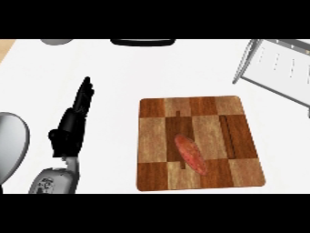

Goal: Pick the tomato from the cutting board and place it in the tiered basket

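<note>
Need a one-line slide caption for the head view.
Tomato lies on the cutting board; tiered basket waits top right; left hand open.

Brown checkered cutting board (pixel 199 119), red tomato (pixel 191 154), grey wire tiered basket (pixel 286 68), black left hand (pixel 73 120).

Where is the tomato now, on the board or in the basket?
On the board: the tomato lies on its wood, apart from the basket.

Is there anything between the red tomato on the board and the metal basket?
Nothing visible. The tomato lies on the cutting board; only bare board and white counter separate it from the tiered basket at upper right.
</note>
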Tool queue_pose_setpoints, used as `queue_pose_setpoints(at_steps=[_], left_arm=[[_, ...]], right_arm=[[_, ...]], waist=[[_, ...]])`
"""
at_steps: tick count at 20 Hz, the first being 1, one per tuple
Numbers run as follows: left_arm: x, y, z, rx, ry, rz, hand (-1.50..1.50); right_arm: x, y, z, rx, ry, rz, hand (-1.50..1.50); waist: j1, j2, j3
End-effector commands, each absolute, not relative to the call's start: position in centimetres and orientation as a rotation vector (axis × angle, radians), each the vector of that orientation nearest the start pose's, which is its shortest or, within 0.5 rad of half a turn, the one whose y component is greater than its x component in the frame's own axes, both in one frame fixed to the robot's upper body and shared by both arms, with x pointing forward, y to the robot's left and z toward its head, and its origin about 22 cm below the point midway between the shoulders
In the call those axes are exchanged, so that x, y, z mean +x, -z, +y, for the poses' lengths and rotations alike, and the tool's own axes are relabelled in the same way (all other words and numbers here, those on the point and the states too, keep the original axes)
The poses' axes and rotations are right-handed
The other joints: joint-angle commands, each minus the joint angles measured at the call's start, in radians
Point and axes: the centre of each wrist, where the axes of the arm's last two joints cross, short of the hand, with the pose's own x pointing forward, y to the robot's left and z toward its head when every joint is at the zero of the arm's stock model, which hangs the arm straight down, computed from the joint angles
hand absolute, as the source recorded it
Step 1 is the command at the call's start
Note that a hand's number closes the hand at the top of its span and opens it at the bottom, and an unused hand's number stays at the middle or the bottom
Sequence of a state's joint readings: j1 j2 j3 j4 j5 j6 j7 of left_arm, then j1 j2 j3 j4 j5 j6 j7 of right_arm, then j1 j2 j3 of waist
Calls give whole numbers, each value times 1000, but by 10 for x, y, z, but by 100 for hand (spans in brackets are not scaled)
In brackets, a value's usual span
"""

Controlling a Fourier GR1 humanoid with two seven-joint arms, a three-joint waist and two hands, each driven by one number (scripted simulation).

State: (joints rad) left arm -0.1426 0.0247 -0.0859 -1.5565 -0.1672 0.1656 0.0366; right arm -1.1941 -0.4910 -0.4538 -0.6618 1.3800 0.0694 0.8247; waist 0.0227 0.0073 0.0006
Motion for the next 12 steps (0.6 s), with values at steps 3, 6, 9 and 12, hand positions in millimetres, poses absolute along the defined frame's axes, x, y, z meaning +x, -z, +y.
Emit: queue_pose_setpoints(at_steps=[3,6,9,12], left_arm=[[266,-35,196,162,119,-1667,0],[289,-45,203,187,115,-1666,0],[269,-26,202,161,120,-1650,0],[278,-44,207,177,101,-1669,0]], right_arm=[[450,-260,-329,-1342,-43,-810,-150],[447,-254,-339,-1299,39,-886,-150],[433,-273,-366,-1343,203,-998,-150],[428,-276,-364,-1376,346,-1013,-150]], waist=[[0,-3,0],[-8,-1,0],[-6,-2,0],[-16,-7,0]])
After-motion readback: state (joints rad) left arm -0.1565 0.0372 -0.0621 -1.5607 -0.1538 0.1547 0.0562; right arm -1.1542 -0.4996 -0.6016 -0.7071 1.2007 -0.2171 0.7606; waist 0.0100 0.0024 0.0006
